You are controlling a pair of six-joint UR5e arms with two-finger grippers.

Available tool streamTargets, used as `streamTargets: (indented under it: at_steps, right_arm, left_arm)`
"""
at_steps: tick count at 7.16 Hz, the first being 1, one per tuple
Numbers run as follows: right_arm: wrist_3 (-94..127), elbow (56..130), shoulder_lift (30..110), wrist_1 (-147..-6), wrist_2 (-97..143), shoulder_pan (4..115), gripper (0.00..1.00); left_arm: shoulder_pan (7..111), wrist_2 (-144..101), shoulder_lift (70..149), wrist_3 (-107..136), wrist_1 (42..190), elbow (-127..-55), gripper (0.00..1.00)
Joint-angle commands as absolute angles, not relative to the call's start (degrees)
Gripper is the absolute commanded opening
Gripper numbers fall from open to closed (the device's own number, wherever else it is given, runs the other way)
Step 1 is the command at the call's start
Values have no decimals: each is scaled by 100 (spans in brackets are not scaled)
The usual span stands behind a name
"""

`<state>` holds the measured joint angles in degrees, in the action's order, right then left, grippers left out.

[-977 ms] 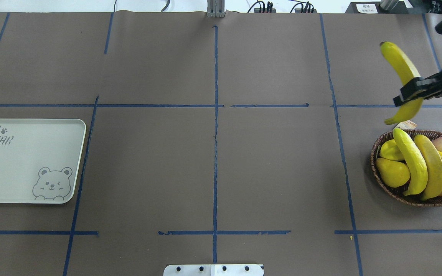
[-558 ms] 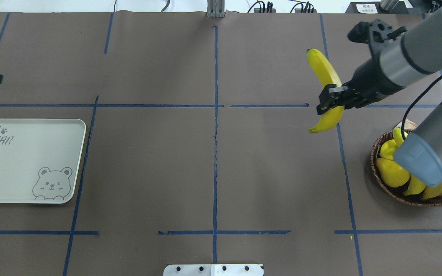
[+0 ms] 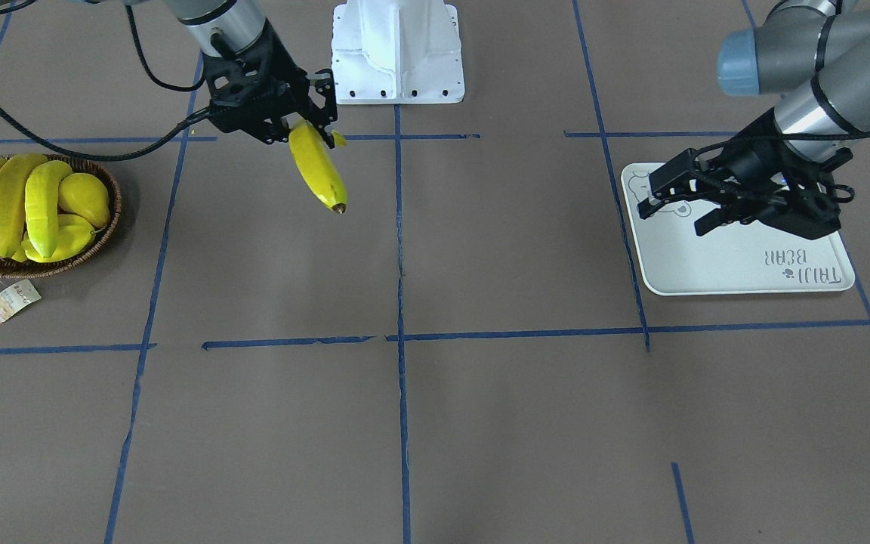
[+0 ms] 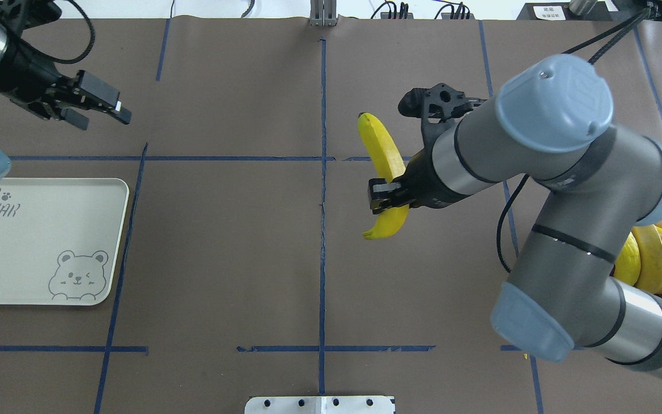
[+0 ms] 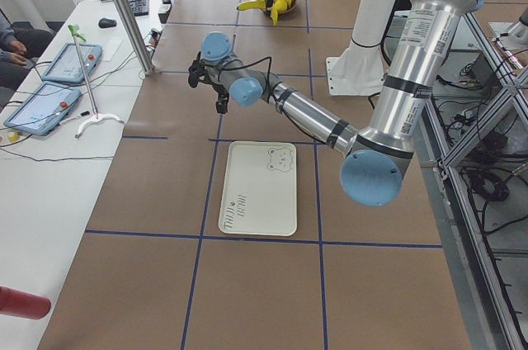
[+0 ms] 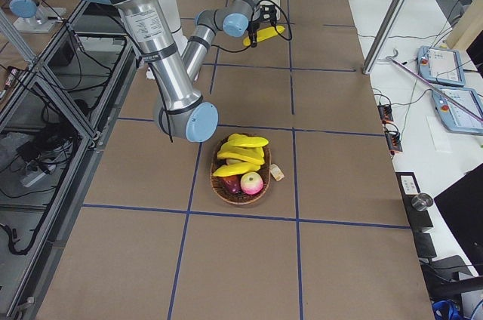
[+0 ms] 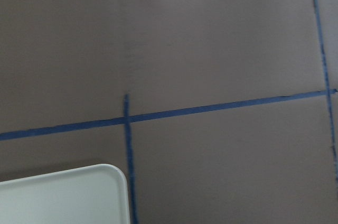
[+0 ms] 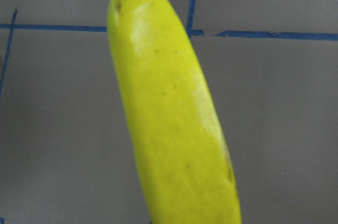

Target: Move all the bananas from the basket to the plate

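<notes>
The left end effector [image 4: 103,119] hovers with its fingers apart, just past the bear-print plate [image 4: 32,241]. Above the middle of the surface [image 4: 222,259], the right end effector [image 4: 385,198] is clamped around one banana [image 4: 383,149], held in the air. Far right, three more bananas [image 3: 8,200] lie in the wicker basket [image 3: 112,215].

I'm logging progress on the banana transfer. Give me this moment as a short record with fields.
right gripper: shut on a banana, in the air over the middle of the table
left gripper: open, empty, near the plate
plate: no fruit on it
basket: three bananas among other fruit
bananas delivered: none
</notes>
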<state>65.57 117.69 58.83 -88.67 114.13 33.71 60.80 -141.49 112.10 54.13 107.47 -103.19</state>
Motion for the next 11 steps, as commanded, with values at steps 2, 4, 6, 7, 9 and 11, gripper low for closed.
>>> streamTargets:
  at_steps: [2,4,6,7,9,11]
  right_arm:
    - [7389,10894,5310,-7907,10978,2962,5]
    - [7716,10407,4985,-7532,10829,2883,5]
    - [7734,10398,4826,-7558,10802,2848,5]
    - [7734,10363,4738,-7567,10784,2822,5]
    - [7857,10240,4571,-7550,10758,2716,5]
    - [7919,10239,4509,-7532,10600,2654,6]
  left_arm:
    - [5670,-14080,11873,7185,11283,-10239,100]
    - [5590,-14037,12171,7854,11338,-10231,99]
    - [5075,-13390,12365,8251,11495,-10230,99]
    - [4862,-13116,12384,8636,11835,-10204,99]
    - [4825,-13087,12576,8911,11997,-10055,99]
    - [4676,-13035,12577,8938,12050,-10055,97]
